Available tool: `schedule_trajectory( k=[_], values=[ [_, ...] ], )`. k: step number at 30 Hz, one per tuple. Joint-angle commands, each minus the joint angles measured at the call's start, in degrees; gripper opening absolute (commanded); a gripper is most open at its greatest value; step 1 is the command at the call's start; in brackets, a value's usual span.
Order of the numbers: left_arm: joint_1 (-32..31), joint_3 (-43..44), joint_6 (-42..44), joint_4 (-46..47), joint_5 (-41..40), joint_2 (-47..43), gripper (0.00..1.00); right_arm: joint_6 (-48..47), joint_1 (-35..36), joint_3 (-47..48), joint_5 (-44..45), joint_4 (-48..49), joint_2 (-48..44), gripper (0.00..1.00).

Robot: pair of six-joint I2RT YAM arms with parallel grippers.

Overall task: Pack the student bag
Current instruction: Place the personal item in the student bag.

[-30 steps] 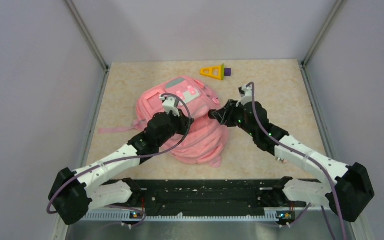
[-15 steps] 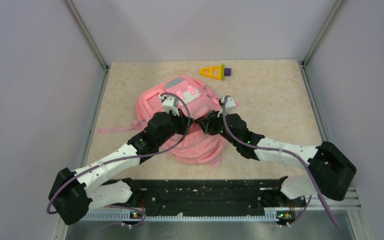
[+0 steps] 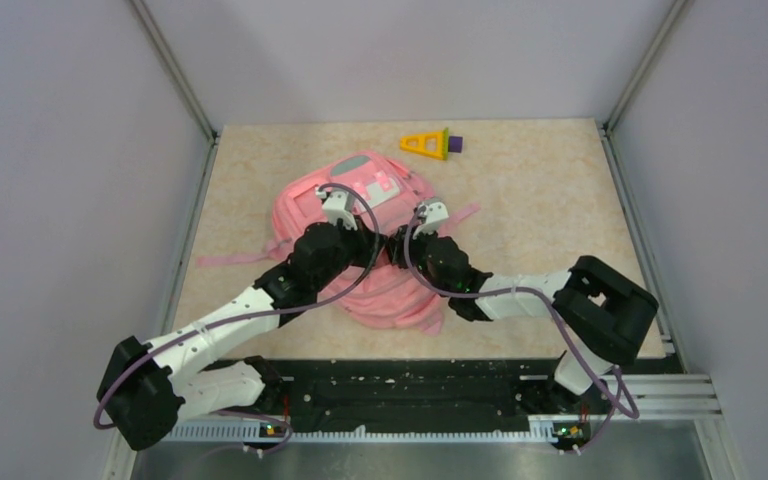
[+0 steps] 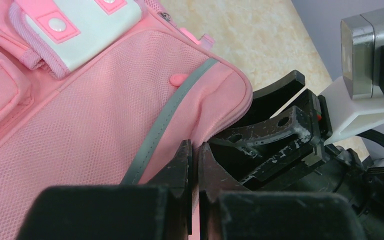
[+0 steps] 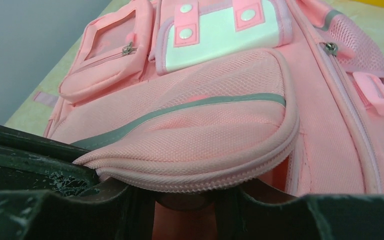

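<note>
— What do you count out there?
— One bag (image 3: pixel 360 190), one toy (image 3: pixel 426 144) (yellow and purple), one table (image 3: pixel 550 200).
— And grippers?
— Two, both mine: left gripper (image 4: pixel 194 162), right gripper (image 5: pixel 184 202).

looked like a robotics lab cell, grey panels (image 3: pixel 60 150) on metal posts (image 3: pixel 175 70) walled a beige tabletop (image 3: pixel 540 190), left arm (image 3: pixel 220 325) and right arm (image 3: pixel 520 295) stood bolted at its near edge

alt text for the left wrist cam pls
The left gripper, jaws closed, pinches an edge of the pink student bag, whose mesh front with a grey reflective strip fills the left of the frame. The right gripper, jaws apart, sits at the bag's corner; beige table behind.
</note>
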Motion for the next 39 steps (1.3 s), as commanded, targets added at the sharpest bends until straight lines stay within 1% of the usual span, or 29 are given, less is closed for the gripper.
schedule_trajectory(
  k=[1, 3, 7, 9, 13, 16, 18, 20, 24, 26, 27, 29, 30, 32, 34, 36, 39],
  values=[
    [0.2, 3.2, -1.6, 3.4, -1.0, -2.5, 0.0, -6.0, 0.2, 3.6, 2.4, 0.4, 1.7, 0.25],
    [0.2, 3.4, -1.4, 2.9, -1.6, -2.6, 0.0, -6.6, 0.2, 2.8, 2.7, -0.5, 0.3, 0.41],
    [0.2, 3.6, -0.5, 2.4, -2.6, -2.6, 0.0, -7.0, 0.2, -0.8, 1.8, -4.6, -4.6, 0.62],
    [0.3, 3.9, 0.0, 2.0, -2.7, -2.3, 0.0, -7.7, 0.2, -2.3, 0.2, -8.1, -7.8, 0.71],
    [0.5, 4.8, 1.0, 1.2, -2.9, -1.7, 0.0, -9.0, 0.3, -4.5, -3.1, -16.3, -14.7, 0.82],
    [0.7, 5.6, 2.5, 0.1, -4.4, -0.8, 0.0, -8.5, 0.3, -4.7, -5.0, -23.8, -19.7, 0.84],
    [0.7, 6.0, 3.2, -0.9, -5.7, -0.6, 0.0, -7.3, 0.3, -5.0, -3.7, -28.7, -23.1, 0.84],
    [1.3, 5.8, 4.3, -0.7, -6.1, -0.4, 0.0, -3.5, 0.3, -4.9, 3.1, -35.3, -27.4, 0.84],
    [2.5, 6.5, 7.3, -1.8, -5.4, 1.4, 0.0, 1.2, 0.3, -2.7, 13.9, -48.4, -33.3, 0.84],
    [3.0, 6.3, 8.0, -2.3, -5.3, 2.1, 0.0, 2.7, -0.2, -1.7, 17.6, -53.1, -35.1, 0.9],
    [3.2, 6.0, 8.1, -2.1, -5.1, 2.4, 0.0, 3.7, -1.3, -1.2, 18.1, -55.6, -35.6, 0.92],
    [3.2, 4.9, 8.5, -1.2, -4.7, 2.6, 0.0, 6.4, -5.1, 0.0, 15.9, -61.3, -36.0, 0.93],
    [3.2, 4.1, 8.8, -0.3, -4.5, 2.5, 0.0, 7.8, -8.6, 0.8, 13.3, -63.4, -36.0, 0.93],
    [3.2, 1.0, 10.5, 3.5, -3.8, 2.0, 0.0, 10.5, -13.5, 1.4, 9.5, -66.8, -35.9, 0.93],
    [3.3, -0.8, 12.3, 5.3, -3.9, 1.8, 0.0, 12.5, -17.5, 2.0, 7.5, -70.1, -35.6, 0.94],
    [3.3, -1.9, 13.9, 6.1, -3.8, 1.9, 0.0, 14.8, -22.3, 2.6, 6.6, -74.0, -34.8, 0.98],
    [3.3, -3.7, 15.3, 8.5, -2.4, 1.9, 0.0, 17.3, -32.6, 2.1, 2.5, -79.1, -33.1, 0.99]
  ],
)
